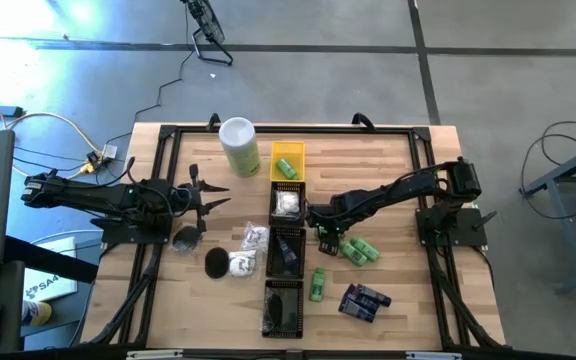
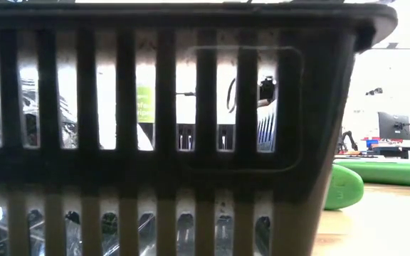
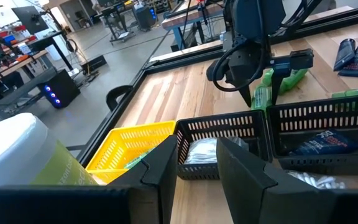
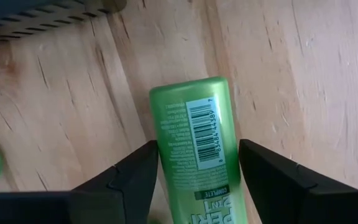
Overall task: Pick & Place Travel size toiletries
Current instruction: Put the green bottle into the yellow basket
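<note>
A green bottle (image 4: 194, 124) lies barcode side up on the wooden table, just right of the column of trays. My right gripper (image 4: 197, 158) (image 1: 323, 238) points steeply down and is shut on it. Two more green bottles (image 1: 359, 250) lie close beside it on the right, and another one (image 1: 317, 284) lies nearer. Dark blue packets (image 1: 365, 302) rest at the near right. White wrapped pieces (image 1: 252, 238) and black pucks (image 1: 216, 262) lie left of the trays. My left gripper (image 1: 213, 195) (image 3: 197, 165) hovers open at the table's left, holding nothing. My right gripper pinches the green bottle by its two long sides (image 4: 164, 149), one finger on each side. The fingers come from above, pointing steeply down, and lie across the bottle. The bottle lies flat on the table, label side up.
A yellow tray (image 1: 288, 160) and three black trays (image 1: 286, 250) run down the table's middle, some with items inside. A tall pale-green canister (image 1: 239, 145) stands at the far left of them. The nearest black tray's wall (image 2: 155, 142) fills the low view.
</note>
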### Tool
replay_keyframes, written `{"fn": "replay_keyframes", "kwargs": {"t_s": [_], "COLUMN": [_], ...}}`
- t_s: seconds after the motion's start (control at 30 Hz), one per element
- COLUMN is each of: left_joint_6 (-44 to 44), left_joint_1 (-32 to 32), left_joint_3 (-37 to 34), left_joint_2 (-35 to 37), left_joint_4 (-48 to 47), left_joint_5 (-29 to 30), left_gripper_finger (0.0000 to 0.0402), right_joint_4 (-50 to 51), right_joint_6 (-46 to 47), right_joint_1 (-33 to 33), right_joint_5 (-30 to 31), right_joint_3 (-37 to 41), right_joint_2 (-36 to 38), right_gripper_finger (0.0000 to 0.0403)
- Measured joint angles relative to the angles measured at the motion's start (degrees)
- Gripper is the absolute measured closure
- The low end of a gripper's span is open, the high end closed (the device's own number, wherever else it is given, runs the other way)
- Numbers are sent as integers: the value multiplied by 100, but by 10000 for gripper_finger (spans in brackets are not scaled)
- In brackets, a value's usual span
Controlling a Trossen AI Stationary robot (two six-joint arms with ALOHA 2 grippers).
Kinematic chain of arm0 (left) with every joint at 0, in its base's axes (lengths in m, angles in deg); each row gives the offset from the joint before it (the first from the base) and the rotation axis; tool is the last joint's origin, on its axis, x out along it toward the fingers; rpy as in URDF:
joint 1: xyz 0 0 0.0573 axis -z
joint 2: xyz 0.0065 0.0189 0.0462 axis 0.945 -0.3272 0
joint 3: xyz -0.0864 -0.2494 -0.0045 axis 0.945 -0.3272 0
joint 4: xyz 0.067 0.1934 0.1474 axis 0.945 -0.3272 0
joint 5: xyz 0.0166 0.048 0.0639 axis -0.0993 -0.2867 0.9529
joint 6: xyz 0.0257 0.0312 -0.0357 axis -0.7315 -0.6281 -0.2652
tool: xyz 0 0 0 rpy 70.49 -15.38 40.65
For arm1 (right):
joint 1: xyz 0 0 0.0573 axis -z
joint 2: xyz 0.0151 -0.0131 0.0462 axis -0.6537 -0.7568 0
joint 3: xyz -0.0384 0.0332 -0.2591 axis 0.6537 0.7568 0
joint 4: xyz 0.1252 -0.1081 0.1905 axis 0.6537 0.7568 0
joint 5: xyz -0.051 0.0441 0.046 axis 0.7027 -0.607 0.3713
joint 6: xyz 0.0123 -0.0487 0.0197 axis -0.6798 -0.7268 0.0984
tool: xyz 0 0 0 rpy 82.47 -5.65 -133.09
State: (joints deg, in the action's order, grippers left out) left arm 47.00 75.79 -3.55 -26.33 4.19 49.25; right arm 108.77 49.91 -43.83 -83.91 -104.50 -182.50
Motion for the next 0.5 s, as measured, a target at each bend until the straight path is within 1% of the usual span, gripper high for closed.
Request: {"fn": "replay_keyframes", "kwargs": {"t_s": [0.2, 0.37, 0.5], "left_joint_6": [0, 0, 1], "left_joint_1": [0, -2, -1], "left_joint_3": [0, 0, 0], "left_joint_2": [0, 0, 0], "left_joint_4": [0, -3, -2], "left_joint_5": [0, 0, 0], "left_gripper_finger": [293, 293, 293], "right_joint_4": [0, -74, -115], "right_joint_6": [-83, -105, -93], "right_joint_1": [1, 0, 0], "right_joint_5": [2, 31, 44], "right_joint_3": [0, -27, -26], "right_joint_2": [0, -221, -245], "right_gripper_finger": [180, 182, 182]}}
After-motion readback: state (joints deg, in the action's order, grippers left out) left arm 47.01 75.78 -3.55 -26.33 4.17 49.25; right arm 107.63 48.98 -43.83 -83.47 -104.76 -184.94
